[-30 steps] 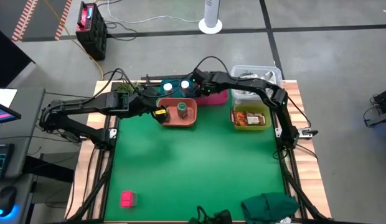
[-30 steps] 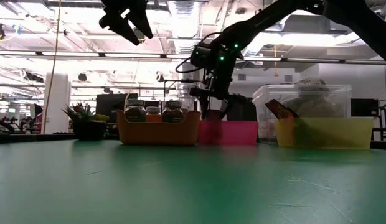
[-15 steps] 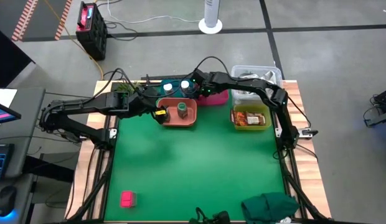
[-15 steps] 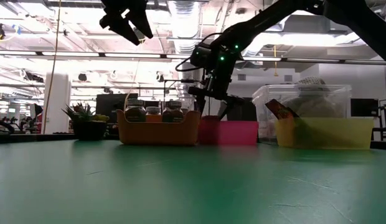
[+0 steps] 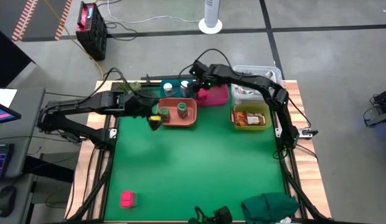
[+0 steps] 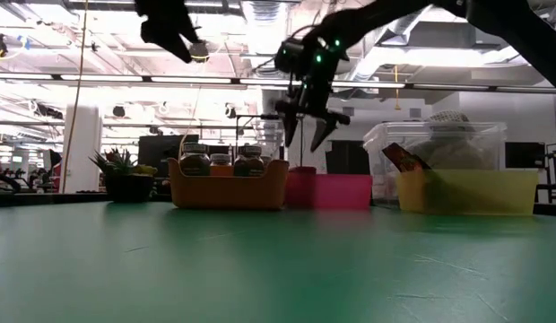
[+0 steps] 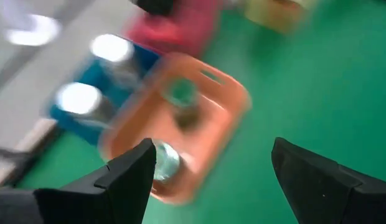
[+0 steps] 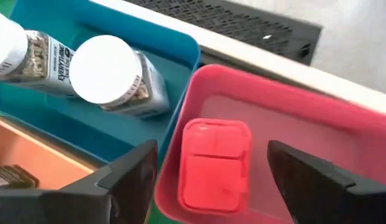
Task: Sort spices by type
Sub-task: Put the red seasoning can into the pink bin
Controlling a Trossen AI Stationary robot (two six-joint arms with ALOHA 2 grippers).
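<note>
— Where is the right gripper?
— Above the pink bin, fingers spread wide, empty; a pink block lies in that bin, directly beneath.
— And the left gripper?
— Wide apart too, hanging over the orange bin, which holds two dark green jars.
— The rest?
— White-capped jars in the blue bin; another pink block alone on the bench.

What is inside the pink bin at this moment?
One pink block lies inside the pink bin. The bin's far left corner is hidden by the right gripper, which is open.
</note>
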